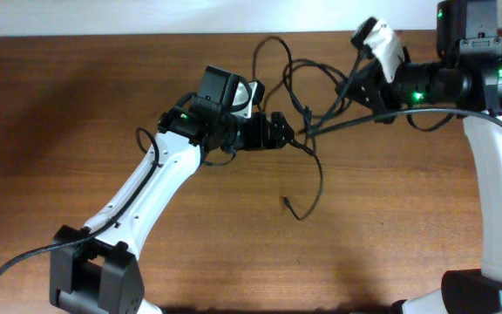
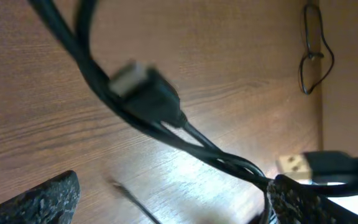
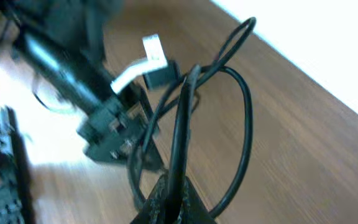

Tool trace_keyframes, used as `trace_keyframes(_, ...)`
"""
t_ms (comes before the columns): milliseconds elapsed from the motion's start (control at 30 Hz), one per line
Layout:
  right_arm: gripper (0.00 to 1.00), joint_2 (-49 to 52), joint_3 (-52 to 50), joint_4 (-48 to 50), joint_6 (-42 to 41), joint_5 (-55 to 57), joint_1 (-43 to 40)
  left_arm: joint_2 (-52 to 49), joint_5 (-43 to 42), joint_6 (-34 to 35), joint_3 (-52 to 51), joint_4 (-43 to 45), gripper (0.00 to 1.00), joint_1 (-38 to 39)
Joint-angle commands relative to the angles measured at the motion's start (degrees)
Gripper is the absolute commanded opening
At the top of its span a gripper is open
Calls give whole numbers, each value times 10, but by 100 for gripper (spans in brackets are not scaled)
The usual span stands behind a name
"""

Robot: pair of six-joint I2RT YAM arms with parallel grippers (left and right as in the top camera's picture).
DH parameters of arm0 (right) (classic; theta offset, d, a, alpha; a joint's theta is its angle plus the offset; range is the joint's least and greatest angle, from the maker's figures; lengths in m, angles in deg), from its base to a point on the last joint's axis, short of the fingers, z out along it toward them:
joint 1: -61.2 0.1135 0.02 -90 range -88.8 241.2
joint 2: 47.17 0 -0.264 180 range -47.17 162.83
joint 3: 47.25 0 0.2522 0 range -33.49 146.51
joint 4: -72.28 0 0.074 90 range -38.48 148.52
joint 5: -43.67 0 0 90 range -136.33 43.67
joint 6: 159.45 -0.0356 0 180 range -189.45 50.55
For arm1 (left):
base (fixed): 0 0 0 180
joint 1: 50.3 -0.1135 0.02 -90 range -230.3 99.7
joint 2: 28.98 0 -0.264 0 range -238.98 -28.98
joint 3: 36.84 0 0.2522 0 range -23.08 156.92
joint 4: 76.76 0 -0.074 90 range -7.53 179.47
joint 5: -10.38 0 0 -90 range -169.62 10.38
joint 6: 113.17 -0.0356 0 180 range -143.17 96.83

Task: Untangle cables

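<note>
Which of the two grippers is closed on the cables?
The right gripper: it pinches the cables where they meet at its tip. The left gripper stands wide open and clamps nothing.

Overhead view: light is even and moderately bright, focus is sharp across the table [image 1: 77, 105], shadows on the wood are soft and faint, and the wall [image 1: 146, 16] along the top edge is washed out to plain white. Left wrist view: the cables [image 2: 160, 106] close to the lens are out of focus and smeared, a pale glare patch lies on the wood at lower centre, and the right edge turns paler. Right wrist view: soft and blurred throughout, with blown-out white in the upper right corner and strong glare bleaching the left side.
</note>
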Motion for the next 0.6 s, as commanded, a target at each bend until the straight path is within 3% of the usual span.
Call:
trace_keyframes(0,4,-7,35,9,-50,-92,0,5,53,15,0,2,99,-1)
trace_keyframes(233,4,-13,68,7,-83,-93,-45,5,106,15,0,-48,99,-68)
trace_keyframes(333,4,-15,68,5,-97,-170,-89,5,129,15,0,-81,99,-122)
trace_keyframes(433,4,-15,68,5,-97,-212,-106,5,56,12,0,-80,99,-151)
trace_keyframes(567,4,-15,68,4,-97,-210,-107,5,-101,-50,0,-39,99,-143)
